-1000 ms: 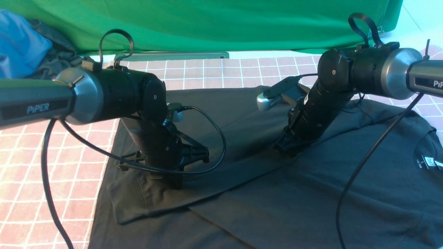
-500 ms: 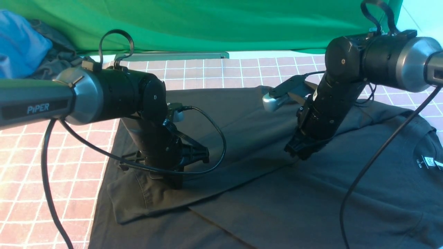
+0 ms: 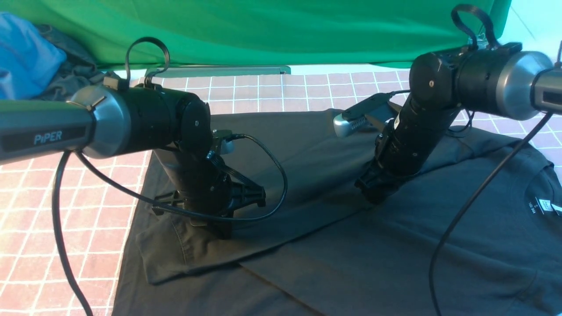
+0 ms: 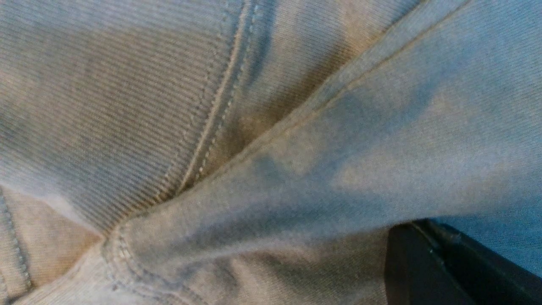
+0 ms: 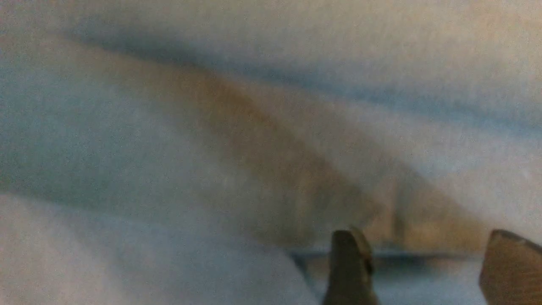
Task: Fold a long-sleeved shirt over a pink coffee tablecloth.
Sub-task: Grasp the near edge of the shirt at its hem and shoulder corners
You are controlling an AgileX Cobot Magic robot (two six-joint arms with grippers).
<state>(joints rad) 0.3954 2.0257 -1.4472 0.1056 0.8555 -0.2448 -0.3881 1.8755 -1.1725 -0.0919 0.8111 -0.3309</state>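
The long-sleeved shirt [image 3: 395, 245] lies spread, black, over the pink coffee tablecloth [image 3: 272, 92], its neck label [image 3: 544, 205] at the right. A sleeve is folded across the body, with its cuff at the front left. My left gripper [image 3: 215, 230] points straight down onto that cuff, shut on the fabric. In the left wrist view the ribbed cuff [image 4: 127, 106] bunches against one dark finger [image 4: 423, 267]. My right gripper [image 3: 373, 195] rests at the sleeve's fold line in the middle of the shirt. It is open [image 5: 423, 254], and the fabric [image 5: 211, 148] lies just beyond its fingertips [image 5: 349, 262].
A green backdrop cloth [image 3: 263, 30] hangs along the back. A blue garment [image 3: 22, 52] and a dark grey one [image 3: 66, 66] are piled at the back left. A grey bar [image 3: 219, 70] lies at the table's far edge. Loose cables [image 3: 276, 175] hang from both wrists.
My right gripper has gone from shut to open and has shifted slightly to the right along the fold. The left arm and the sleeve cuff have stayed put.
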